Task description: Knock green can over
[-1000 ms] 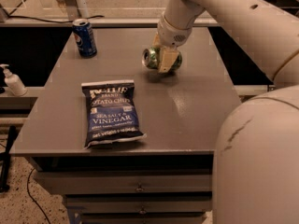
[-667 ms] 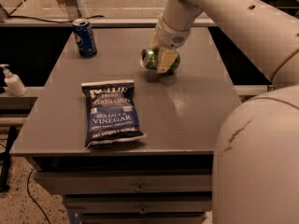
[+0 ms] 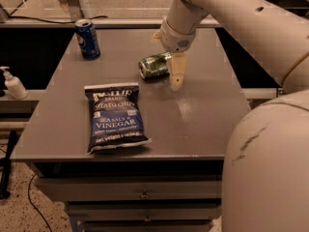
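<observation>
The green can [image 3: 153, 65] lies on its side on the grey table [image 3: 203, 115], just behind the table's middle, with its silver top facing left. My gripper [image 3: 175, 76] hangs down from the cream arm right beside the can's bottom end, at its right, touching or almost touching it. The gripper's tip points down toward the table surface.
A dark blue Pepsi can [image 3: 87, 38] stands upright at the table's back left. A blue bag of sea salt and vinegar chips [image 3: 116, 117] lies flat at the front left. A white pump bottle [image 3: 13, 83] stands off the table's left side. My arm's large cream body [image 3: 270, 168] fills the right foreground.
The green can was held tilted at the gripper. It now lies on its side, a little further left, with its top facing left. The gripper stays at its right end.
</observation>
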Robot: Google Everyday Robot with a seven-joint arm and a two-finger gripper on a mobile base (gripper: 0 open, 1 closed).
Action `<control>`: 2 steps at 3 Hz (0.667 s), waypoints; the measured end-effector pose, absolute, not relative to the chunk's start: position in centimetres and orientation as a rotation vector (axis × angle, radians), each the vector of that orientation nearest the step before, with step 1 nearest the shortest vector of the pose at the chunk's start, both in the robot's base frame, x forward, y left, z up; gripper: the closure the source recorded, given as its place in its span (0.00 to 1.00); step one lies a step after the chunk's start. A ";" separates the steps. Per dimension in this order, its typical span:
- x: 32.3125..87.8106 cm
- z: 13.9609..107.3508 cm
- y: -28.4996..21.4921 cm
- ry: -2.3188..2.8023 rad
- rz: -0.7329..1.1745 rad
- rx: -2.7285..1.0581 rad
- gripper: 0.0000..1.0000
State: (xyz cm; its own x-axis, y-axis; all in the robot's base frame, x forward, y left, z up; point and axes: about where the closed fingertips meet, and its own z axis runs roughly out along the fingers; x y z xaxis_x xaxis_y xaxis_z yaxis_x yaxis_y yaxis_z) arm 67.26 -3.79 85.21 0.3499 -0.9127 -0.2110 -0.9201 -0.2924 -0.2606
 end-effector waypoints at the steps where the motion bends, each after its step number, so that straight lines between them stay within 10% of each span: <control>1: 66.8 84.7 -3.4 1.599 0.043 -2.326 0.00; 2: 66.6 84.4 -3.0 1.575 0.050 -2.363 0.00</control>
